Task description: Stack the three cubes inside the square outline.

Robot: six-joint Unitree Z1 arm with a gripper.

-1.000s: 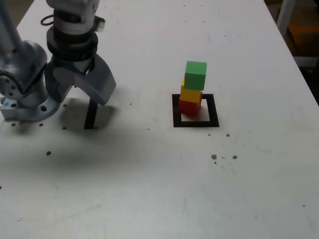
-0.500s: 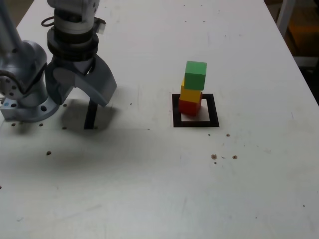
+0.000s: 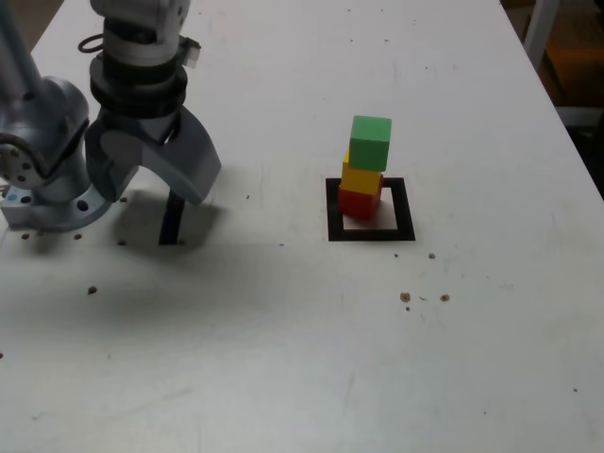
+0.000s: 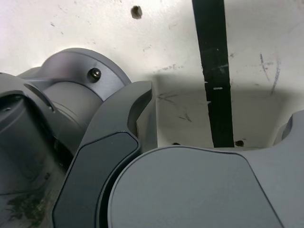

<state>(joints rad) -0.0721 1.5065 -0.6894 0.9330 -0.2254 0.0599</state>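
Observation:
In the exterior view the three cubes form a leaning tower: the red cube [image 3: 360, 201] stands on the table, the yellow cube [image 3: 361, 176] rests on it, and the green cube [image 3: 370, 142] tops the pile. The tower's base is within the square outline [image 3: 370, 233], in its far-left part. My gripper [image 3: 151, 187] hangs open and empty at the exterior view's left, well away from the tower. The wrist view shows only my open gripper [image 4: 218, 116] over bare table; no cube appears there.
A straight black tape strip [image 3: 172, 219] [image 4: 213, 71] lies on the table under the gripper. The arm's grey base [image 3: 42, 160] stands at the exterior view's left edge. Small dark specks [image 3: 406, 297] dot the white table [image 3: 311, 359].

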